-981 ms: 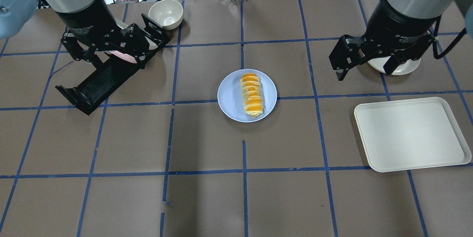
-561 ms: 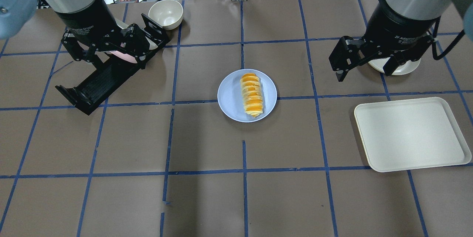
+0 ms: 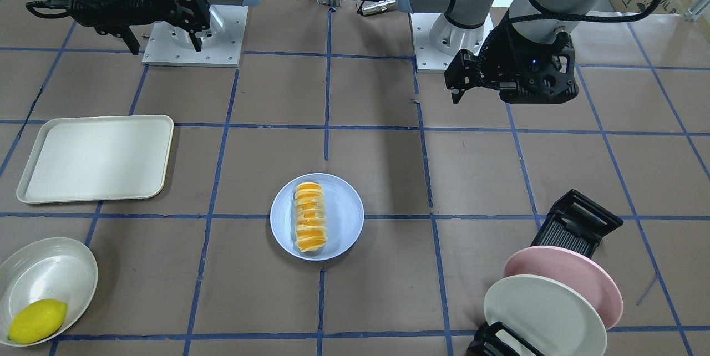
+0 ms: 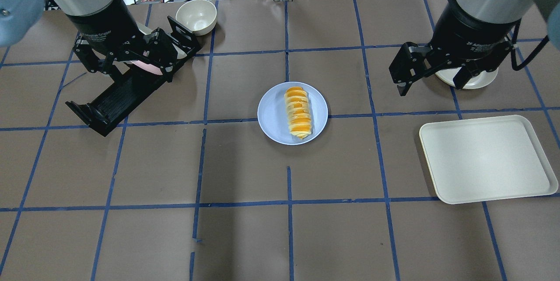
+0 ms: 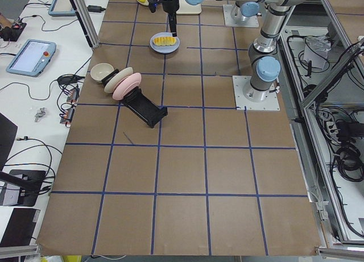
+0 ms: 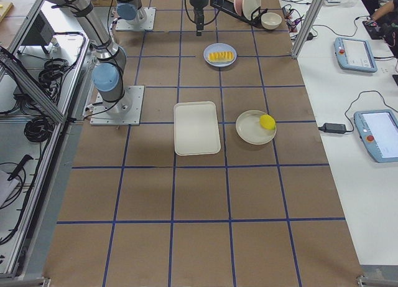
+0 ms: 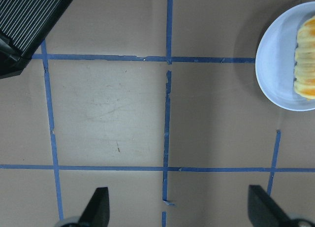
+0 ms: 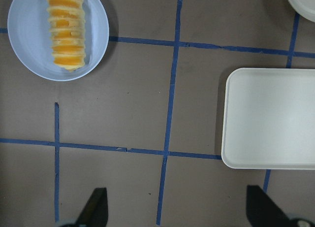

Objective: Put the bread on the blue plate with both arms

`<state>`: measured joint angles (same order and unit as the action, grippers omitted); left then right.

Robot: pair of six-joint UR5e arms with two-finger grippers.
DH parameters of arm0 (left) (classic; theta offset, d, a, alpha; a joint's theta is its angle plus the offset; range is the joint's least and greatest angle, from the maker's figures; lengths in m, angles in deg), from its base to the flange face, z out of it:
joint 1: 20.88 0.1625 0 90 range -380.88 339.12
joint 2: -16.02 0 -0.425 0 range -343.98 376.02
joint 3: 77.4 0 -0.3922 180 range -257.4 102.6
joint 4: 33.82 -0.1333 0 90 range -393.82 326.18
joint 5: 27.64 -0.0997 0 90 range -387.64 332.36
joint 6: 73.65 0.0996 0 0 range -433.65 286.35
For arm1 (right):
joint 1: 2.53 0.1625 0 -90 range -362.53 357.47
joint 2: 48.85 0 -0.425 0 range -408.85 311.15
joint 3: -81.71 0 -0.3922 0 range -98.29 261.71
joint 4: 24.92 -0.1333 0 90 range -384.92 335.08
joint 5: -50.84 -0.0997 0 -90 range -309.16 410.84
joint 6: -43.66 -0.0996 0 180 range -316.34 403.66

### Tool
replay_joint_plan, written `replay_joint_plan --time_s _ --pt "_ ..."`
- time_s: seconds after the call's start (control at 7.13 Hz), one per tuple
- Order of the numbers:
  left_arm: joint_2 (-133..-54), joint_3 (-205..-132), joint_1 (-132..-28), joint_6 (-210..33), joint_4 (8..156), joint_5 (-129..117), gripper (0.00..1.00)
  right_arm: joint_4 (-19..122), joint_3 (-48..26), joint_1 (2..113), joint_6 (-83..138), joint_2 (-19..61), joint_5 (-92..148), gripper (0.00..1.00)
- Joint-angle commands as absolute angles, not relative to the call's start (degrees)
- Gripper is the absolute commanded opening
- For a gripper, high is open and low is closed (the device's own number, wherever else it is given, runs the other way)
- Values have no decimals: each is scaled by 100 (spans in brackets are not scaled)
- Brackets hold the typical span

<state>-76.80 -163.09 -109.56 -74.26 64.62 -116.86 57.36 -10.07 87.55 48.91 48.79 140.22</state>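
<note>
Bread [image 4: 298, 113] lies on blue plate [image 4: 271, 114], well apart from left gripper [image 7: 179, 210] and right gripper [image 8: 174, 210], both jaws spread wide

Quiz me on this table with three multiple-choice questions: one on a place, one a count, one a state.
1. How many plates stand in the black rack? A one; B two; C three.
2. Where does the bread lie? A on the white tray; B in the rack; C on the blue plate.
3. The left tool and right tool are: A both open, empty; B both shut on the bread; C both shut on plates.
Answers: 1 B, a pink plate and a white plate lean there. 2 C, the loaf rests on it. 3 A, wrist views show them wide apart, nothing between.
</note>
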Motion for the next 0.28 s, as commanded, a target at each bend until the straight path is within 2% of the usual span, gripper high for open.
replay_joint_plan --time_s 0.0,0.14 --pt "-7680 -16309 -10956 -7426 6462 -11685 100 5743 -1005 8755 4885 4880 14022 99" --pt "-7680 -16309 -10956 -7426 6462 -11693 100 5743 -1005 8747 4893 4845 14022 99"
